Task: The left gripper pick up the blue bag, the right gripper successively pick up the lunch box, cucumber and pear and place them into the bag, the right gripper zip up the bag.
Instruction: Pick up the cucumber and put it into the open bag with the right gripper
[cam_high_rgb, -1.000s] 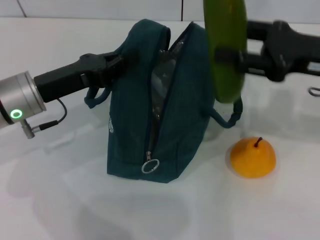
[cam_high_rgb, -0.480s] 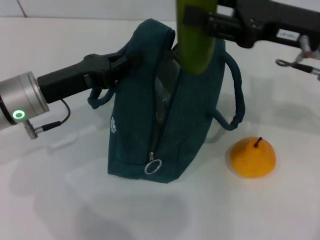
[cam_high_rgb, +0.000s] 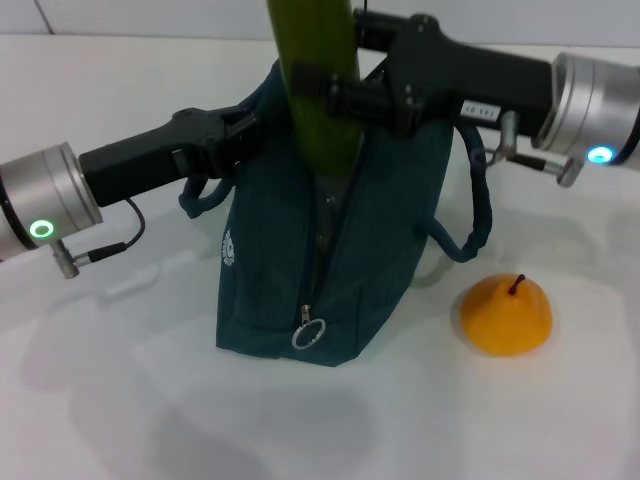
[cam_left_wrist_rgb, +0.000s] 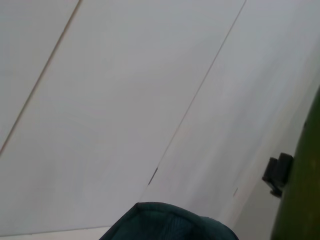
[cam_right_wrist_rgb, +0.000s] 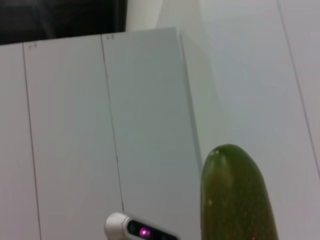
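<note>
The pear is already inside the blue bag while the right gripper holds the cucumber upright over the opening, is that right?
Not quite. The pear is not in the bag; the head view shows it lying on the table beside the bag, on the robot's right. The rest holds: the right gripper holds the cucumber upright over the opening.

head cam down, wrist cams upward, cucumber shared
</note>
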